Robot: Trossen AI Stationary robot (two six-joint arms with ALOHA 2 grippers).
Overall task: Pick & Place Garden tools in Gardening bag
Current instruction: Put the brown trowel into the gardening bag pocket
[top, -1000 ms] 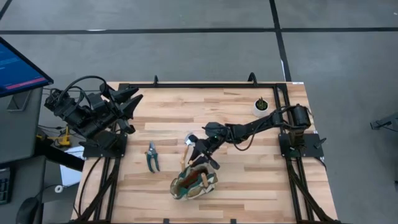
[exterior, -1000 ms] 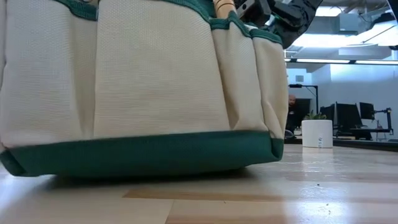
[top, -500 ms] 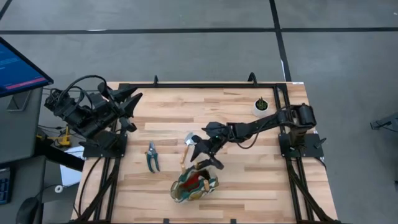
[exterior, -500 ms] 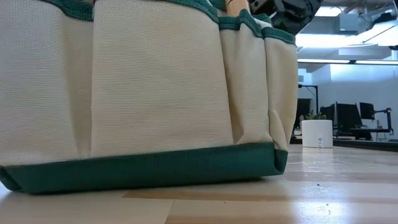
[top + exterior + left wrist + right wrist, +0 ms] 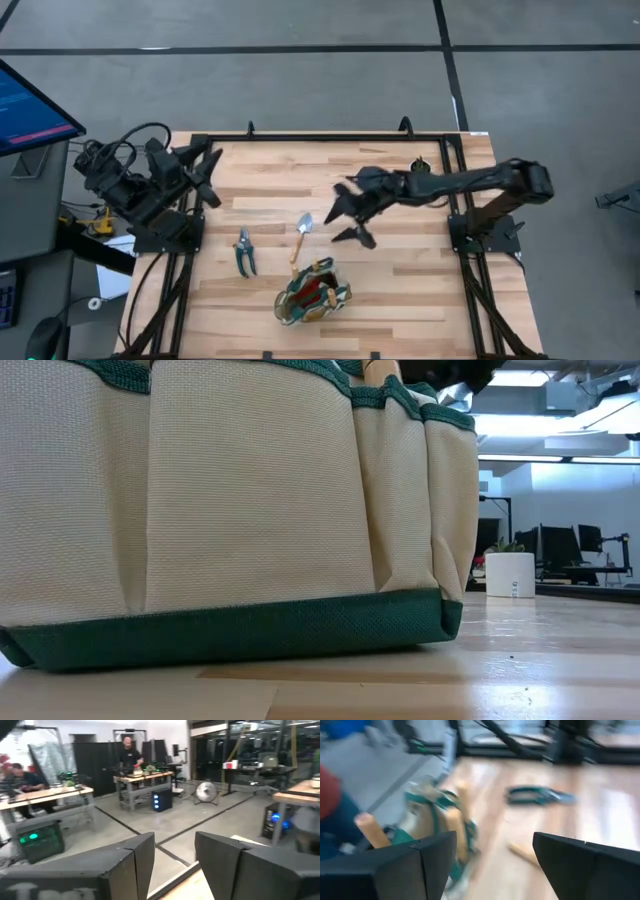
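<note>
The gardening bag (image 5: pixel 312 292) stands near the table's front edge, cream cloth with green trim (image 5: pixel 230 540) and a red inside. Wooden tool handles (image 5: pixel 462 815) stick up out of it. A silver trowel (image 5: pixel 300 236) lies flat just behind the bag, and green-handled shears (image 5: pixel 244 252) lie to its left. My right gripper (image 5: pixel 350 215) hangs open above the table, behind and to the right of the trowel, with nothing between its fingers (image 5: pixel 580 865). My left gripper (image 5: pixel 205 170) waits open at the far left, raised and pointing out level (image 5: pixel 175 860).
A small white pot with a plant (image 5: pixel 510 573) stands at the far right corner, partly under my right arm in the high view (image 5: pixel 420 168). Bare wood lies to the right of the bag. A black frame rims the table.
My right gripper has opened at the bag's mouth, leaving a wooden-handled tool inside. It has then risen and drawn back toward the far right of the table. The bag has shifted slightly and settled. My left wrist has turned a little in place.
</note>
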